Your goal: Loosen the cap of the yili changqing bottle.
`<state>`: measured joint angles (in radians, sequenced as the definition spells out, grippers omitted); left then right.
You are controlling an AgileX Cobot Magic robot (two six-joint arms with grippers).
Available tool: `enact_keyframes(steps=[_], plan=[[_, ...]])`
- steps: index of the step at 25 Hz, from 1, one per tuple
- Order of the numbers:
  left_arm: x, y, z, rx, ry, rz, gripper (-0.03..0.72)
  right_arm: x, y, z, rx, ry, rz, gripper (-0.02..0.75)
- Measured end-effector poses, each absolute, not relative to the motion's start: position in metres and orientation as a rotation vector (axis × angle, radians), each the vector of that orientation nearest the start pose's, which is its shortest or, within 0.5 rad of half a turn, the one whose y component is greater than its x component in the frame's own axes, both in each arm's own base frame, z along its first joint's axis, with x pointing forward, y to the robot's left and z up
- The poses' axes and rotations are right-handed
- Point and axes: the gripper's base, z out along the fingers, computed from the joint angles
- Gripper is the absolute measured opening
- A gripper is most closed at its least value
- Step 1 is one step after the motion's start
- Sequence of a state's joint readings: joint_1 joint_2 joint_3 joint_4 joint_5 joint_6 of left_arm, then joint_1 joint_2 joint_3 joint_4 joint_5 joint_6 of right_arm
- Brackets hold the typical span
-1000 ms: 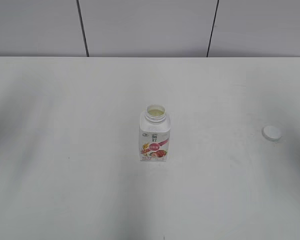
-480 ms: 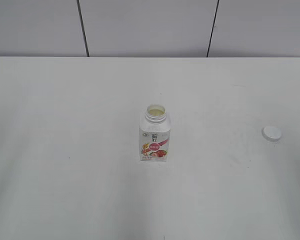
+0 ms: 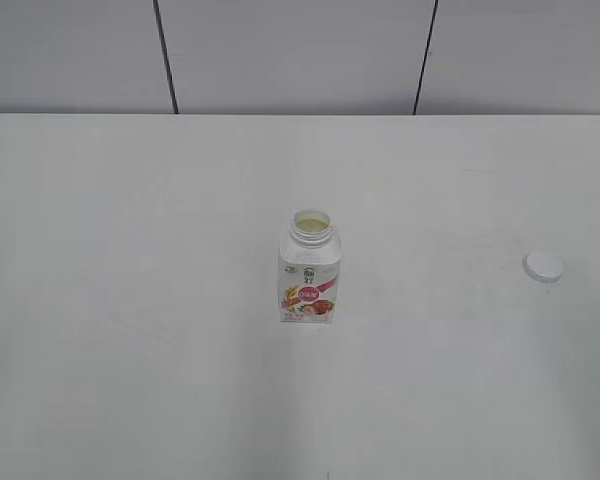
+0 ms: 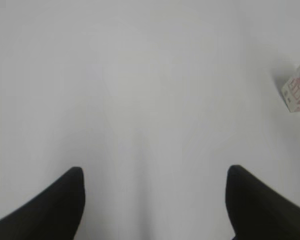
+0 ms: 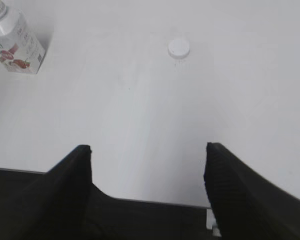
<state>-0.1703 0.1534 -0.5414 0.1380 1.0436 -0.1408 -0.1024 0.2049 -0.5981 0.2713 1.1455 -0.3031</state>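
While yili changqing bottle stands uncapped | cap well apart | both fingers spread, empty.

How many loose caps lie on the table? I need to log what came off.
1. The small round white plastic screw cap lies flat on the white table, apart from the uncapped white squarish plastic drink bottle, to its right. None else visible.

a lab-like setup: bare white table, grey panelled wall.
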Motion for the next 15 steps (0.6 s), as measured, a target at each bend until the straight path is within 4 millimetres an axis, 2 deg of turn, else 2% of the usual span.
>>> enact_keyframes(steps=[6,9,15], plan=[[-0.006,0.012,0.287,0.024,2.022,-0.030,0.530,-0.010,0.024,0.287,-0.252,2.126,0.093,0.554],[-0.009,0.013,0.286,0.022,2.010,-0.032,0.530,-0.017,0.023,0.282,-0.254,2.105,0.060,0.554],[-0.007,0.012,0.283,0.026,2.012,-0.042,0.530,-0.010,0.010,0.277,-0.166,2.070,-0.089,0.554]])
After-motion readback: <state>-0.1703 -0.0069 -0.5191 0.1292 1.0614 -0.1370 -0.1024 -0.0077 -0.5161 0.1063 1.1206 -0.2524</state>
